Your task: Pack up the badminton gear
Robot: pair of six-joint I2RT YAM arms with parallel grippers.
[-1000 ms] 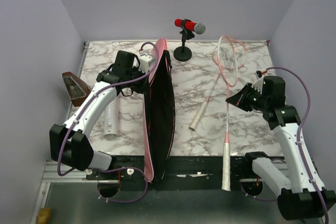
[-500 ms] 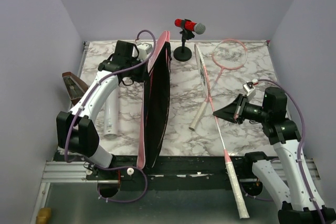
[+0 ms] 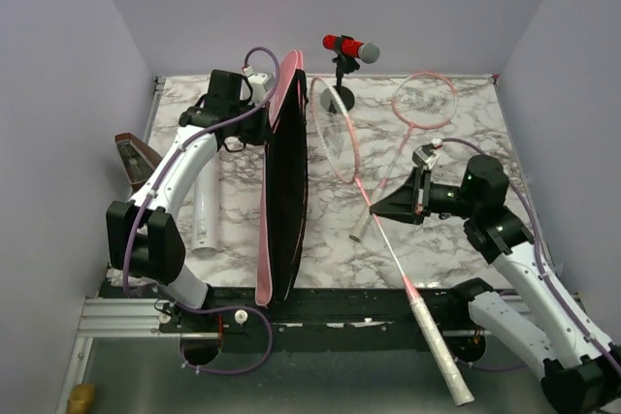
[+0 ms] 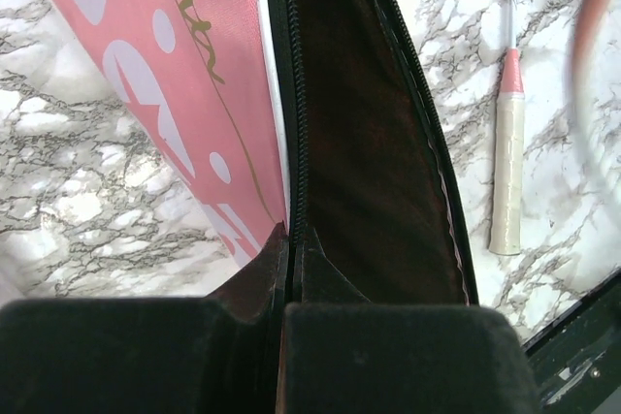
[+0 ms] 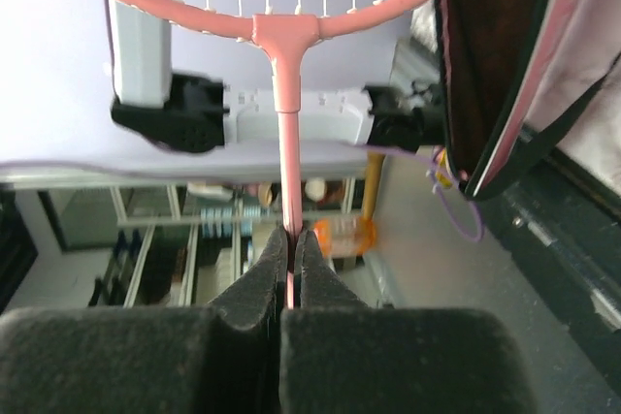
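Fingers point(image 5: 260, 273) of the right gripper point(image 5: 289, 244) were clamped on the shaft of a pink racket point(image 5: 285, 123). Meanwhile the left gripper point(image 4: 289, 244) was pinched tight on the zipper edge of the pink bag point(image 4: 165, 84).

Right pincer point(image 3: 374, 208) and its racket point(image 3: 335, 133) now farther left, head just beside the bag point(image 3: 286, 191).

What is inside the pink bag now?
Only dark lining shows inside the pink bag, held open by the left hand. The right hand holds one racket; the other racket and the white tube lie on the table outside. The bag's depths are hidden.
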